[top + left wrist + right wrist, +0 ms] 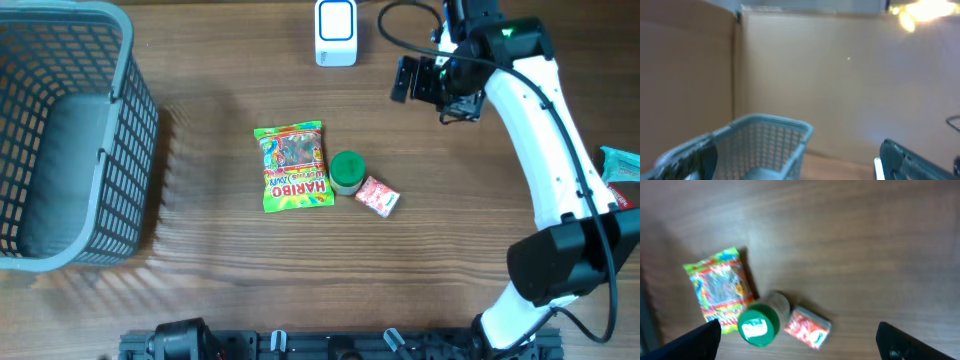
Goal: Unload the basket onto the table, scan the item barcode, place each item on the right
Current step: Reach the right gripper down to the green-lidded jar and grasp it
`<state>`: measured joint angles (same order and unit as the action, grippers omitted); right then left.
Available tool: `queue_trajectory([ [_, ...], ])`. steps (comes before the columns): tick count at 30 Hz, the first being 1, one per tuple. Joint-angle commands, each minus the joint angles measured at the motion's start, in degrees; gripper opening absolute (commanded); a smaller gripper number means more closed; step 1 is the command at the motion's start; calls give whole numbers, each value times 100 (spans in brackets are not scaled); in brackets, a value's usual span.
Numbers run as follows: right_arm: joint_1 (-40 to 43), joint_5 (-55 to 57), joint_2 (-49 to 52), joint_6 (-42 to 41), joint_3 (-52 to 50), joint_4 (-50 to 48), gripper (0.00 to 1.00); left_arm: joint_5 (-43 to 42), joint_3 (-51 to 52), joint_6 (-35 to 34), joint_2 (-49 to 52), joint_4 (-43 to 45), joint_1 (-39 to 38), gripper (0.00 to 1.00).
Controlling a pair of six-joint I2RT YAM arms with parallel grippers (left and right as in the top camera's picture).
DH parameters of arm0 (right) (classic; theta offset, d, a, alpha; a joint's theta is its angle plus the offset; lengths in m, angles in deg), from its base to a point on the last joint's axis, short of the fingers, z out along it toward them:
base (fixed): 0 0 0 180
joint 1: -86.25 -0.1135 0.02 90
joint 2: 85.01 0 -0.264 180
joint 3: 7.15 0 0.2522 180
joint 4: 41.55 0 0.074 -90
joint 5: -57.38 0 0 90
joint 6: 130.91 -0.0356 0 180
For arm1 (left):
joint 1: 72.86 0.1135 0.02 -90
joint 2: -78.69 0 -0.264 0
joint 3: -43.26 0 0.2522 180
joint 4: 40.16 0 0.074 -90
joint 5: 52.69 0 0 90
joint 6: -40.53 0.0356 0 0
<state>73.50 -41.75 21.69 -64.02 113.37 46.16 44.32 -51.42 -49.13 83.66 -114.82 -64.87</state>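
One basket [140, 150], one scanner [336, 32], one Haribo bag [293, 167], one jar [347, 172], one red packet [378, 196].

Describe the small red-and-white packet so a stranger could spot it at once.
Look to the middle of the brown wooden table. Three items cluster there; the small red-and-white packet lies rightmost, beside the green-lidded round jar. It alone is mainly red.

A grey-blue mesh basket [140, 130] is seen at the left end of the wooden tabletop [450, 260], its open top turned up towards the overhead camera. At the right edge, a teal packet [622, 163] is cut off by the frame, well apart from the basket. A black rail [330, 345] is seen along the near edge. In the left wrist view, a brown cardboard wall [840, 85] is shown behind the basket's rim [770, 125], with a bright glare [925, 12] at its top right.
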Motion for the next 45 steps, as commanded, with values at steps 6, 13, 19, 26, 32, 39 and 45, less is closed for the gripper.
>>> queue_trajectory([
  [6, -1355, 793, -26, -361, -15, 31, 100, -1283, 2625, -538, -466, 1631, -61, 100],
  [13, -1945, 1001, 549, -562, -125, -188, 100, -1585, 4212, -1027, -466, 2909, -63, 100],
  [19, -2057, 999, 1224, -704, -131, -166, 100, -1749, 5080, -1051, -466, 3230, -63, 100],
  [26, -2105, 909, 1633, -887, -293, -4, 100, -1740, 5224, -1043, -466, 3244, -63, 100],
  [32, -2194, 461, 1646, -833, -1303, -949, 100, -1740, 5224, -1043, -466, 3029, -63, 100],
  [39, -2190, 581, 1648, -826, -1753, -1458, 76, -1740, 5222, -1043, -466, 2726, -63, 100],
  [45, -2166, 619, 1644, -146, -1663, -1447, 52, -1744, 5224, -1045, -466, 2120, -63, 100],
])
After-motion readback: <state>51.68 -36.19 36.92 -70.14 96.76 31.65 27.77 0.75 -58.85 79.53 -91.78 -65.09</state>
